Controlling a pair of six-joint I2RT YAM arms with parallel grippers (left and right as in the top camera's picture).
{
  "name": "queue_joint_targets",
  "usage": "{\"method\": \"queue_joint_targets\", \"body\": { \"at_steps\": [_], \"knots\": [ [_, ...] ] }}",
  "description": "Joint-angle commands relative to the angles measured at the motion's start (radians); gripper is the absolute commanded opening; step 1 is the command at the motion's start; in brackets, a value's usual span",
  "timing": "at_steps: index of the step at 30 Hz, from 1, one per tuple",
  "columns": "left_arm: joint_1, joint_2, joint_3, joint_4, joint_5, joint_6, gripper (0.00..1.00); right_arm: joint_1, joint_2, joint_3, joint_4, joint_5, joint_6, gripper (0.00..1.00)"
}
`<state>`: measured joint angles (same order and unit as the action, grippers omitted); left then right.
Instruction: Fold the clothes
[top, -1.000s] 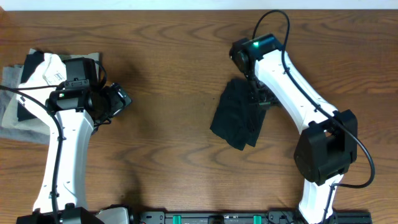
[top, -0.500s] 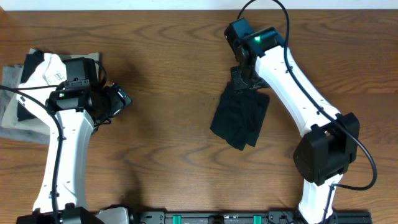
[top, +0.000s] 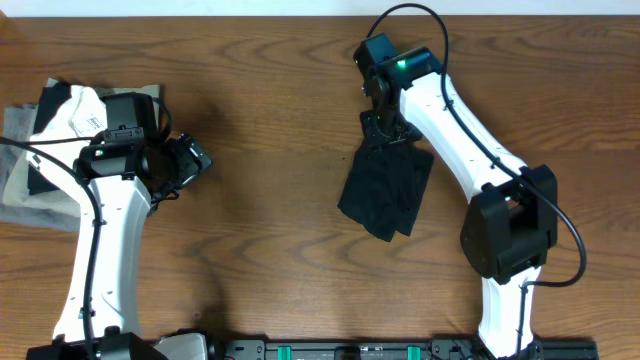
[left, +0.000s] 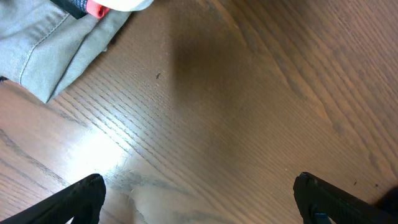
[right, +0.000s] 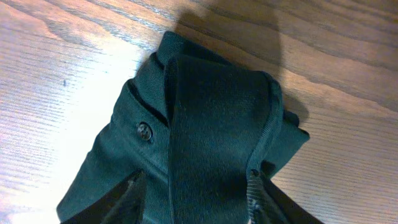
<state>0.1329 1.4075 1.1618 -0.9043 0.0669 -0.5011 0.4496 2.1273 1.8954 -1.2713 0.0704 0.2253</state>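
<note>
Just right of centre in the overhead frame, the dark folded shirt (top: 385, 195) lies flat on the desk (top: 270, 150). The right tool (right: 196, 190) straddles its upper edge, released. The left tool (left: 199, 199) gapes wide at the left.

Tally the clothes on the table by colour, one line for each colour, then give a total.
Dark shirt: 1
White garment: 1
Grey garment: 1
Total: 3. The dark patches beside the white garment may be a fourth; the pictures do not settle it.
</note>
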Motion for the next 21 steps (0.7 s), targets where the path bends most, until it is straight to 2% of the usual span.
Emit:
{"method": "queue_joint_targets", "body": {
  "at_steps": [1, 8, 13, 18, 21],
  "knots": [
    [0.002, 0.011, 0.000, 0.001, -0.015, -0.010, 0.98, 0.024, 0.019, 0.014, 0.004, 0.009, -0.014, 0.45],
    [0.002, 0.011, 0.000, 0.000, -0.014, -0.010, 0.98, 0.025, 0.022, 0.014, 0.005, 0.008, -0.018, 0.41],
    [0.002, 0.011, 0.000, 0.000, -0.014, -0.010, 0.98, 0.024, 0.027, 0.011, 0.006, 0.012, -0.018, 0.30],
    [0.002, 0.011, 0.000, 0.000, -0.015, -0.010, 0.98, 0.026, 0.054, 0.007, 0.005, 0.038, -0.016, 0.33],
    [0.002, 0.011, 0.000, 0.000, -0.015, -0.010, 0.98, 0.024, 0.068, 0.007, 0.004, 0.042, -0.015, 0.28]
  ]
}}
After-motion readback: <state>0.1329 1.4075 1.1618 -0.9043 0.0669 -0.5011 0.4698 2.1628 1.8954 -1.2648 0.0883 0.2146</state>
